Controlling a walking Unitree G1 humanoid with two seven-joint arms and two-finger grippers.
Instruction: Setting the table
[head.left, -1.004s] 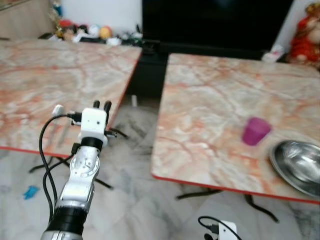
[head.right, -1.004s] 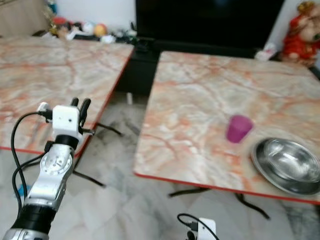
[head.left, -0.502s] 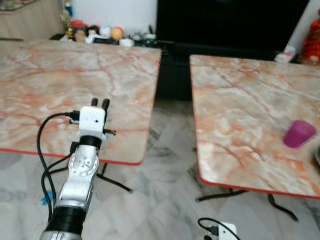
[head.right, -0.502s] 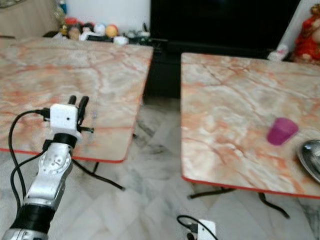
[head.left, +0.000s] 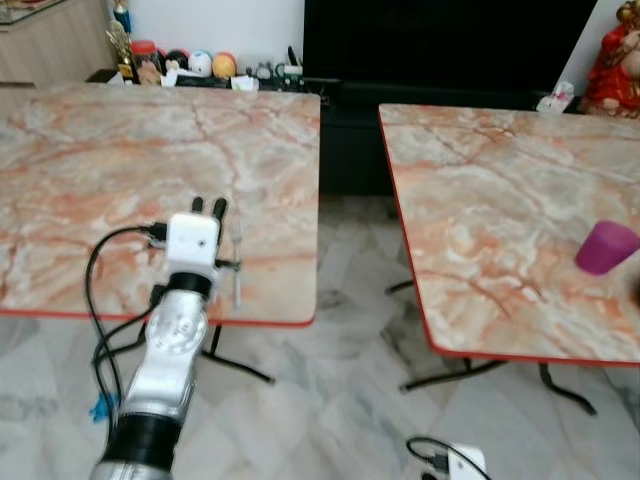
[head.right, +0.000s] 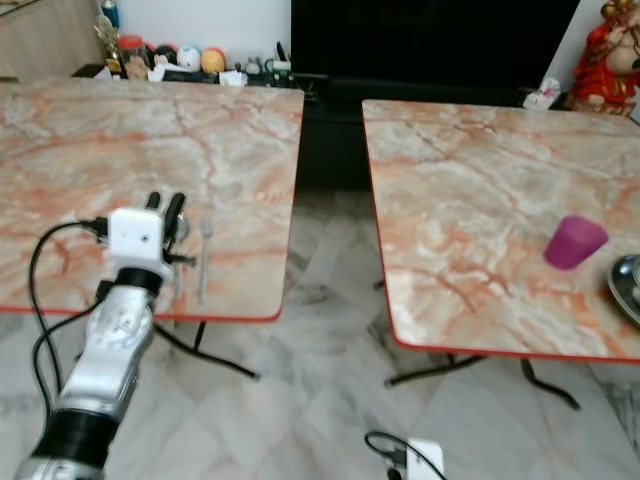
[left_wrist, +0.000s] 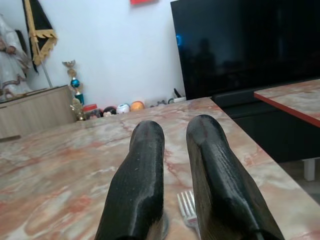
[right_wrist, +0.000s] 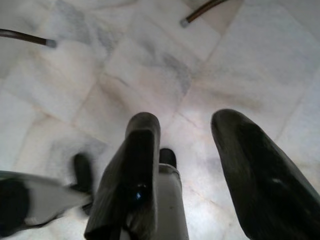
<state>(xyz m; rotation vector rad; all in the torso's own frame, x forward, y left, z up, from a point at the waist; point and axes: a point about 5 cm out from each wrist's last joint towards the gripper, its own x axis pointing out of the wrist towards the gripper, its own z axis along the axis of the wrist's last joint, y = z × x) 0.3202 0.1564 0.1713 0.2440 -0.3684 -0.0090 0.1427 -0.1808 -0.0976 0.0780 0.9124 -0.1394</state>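
While the left gripper (head.left: 208, 207) hovers low over the near edge of the left table (head.left: 120, 170), its fingers (left_wrist: 145, 165) stand slightly parted and hold nothing.

Just beside those fingers a fork (head.left: 237, 265) lies flat near the table's front edge, tines pointing away from the robot, which reads as a place setting laid within a diner's reach. Across the gap, a purple cup (head.left: 606, 247) stands upright on the right table (head.left: 480, 200), well apart from the fork, and a steel bowl's rim (head.right: 628, 285) sits near it, probably awaiting carriage. Hanging idle, the right gripper (right_wrist: 185, 165) points at the marble floor (right_wrist: 150, 65), fingers spread and empty.
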